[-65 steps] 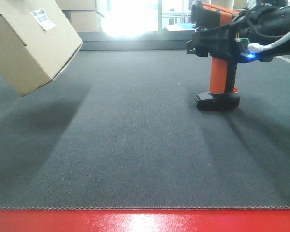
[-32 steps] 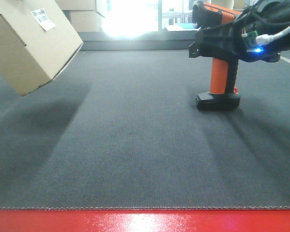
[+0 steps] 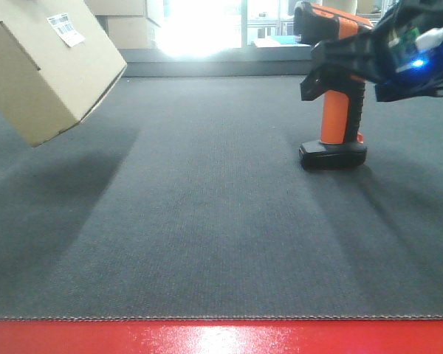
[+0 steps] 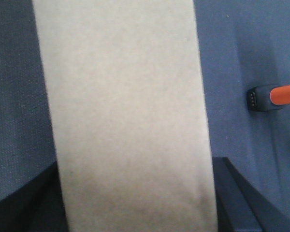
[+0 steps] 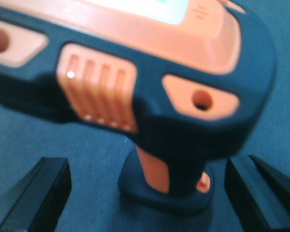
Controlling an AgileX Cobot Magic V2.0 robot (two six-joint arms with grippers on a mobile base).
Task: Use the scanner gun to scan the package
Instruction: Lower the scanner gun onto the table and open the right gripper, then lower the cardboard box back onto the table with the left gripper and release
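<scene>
The package is a tan cardboard box (image 3: 48,70) with a white barcode label (image 3: 65,28), held tilted in the air at the far left. My left gripper (image 4: 135,205) is shut on it; the box (image 4: 125,111) fills the left wrist view, with dark fingers (image 4: 234,198) at both sides. The orange and black scanner gun (image 3: 338,110) stands upright on its base on the dark mat at the right. My right gripper (image 3: 347,70) is open at the gun's head. In the right wrist view its fingers (image 5: 36,193) stand wide apart on either side of the gun (image 5: 150,82), not touching it.
The dark grey mat (image 3: 207,221) ends in a red strip (image 3: 221,338) along the front edge. Stacked cardboard boxes (image 3: 125,22) and a bright window stand beyond the back edge. The gun's base also shows in the left wrist view (image 4: 273,96).
My right gripper has shifted to the right and tilted beside the gun's head. The scanner gun has stayed standing in place. The box and left arm have not moved.
</scene>
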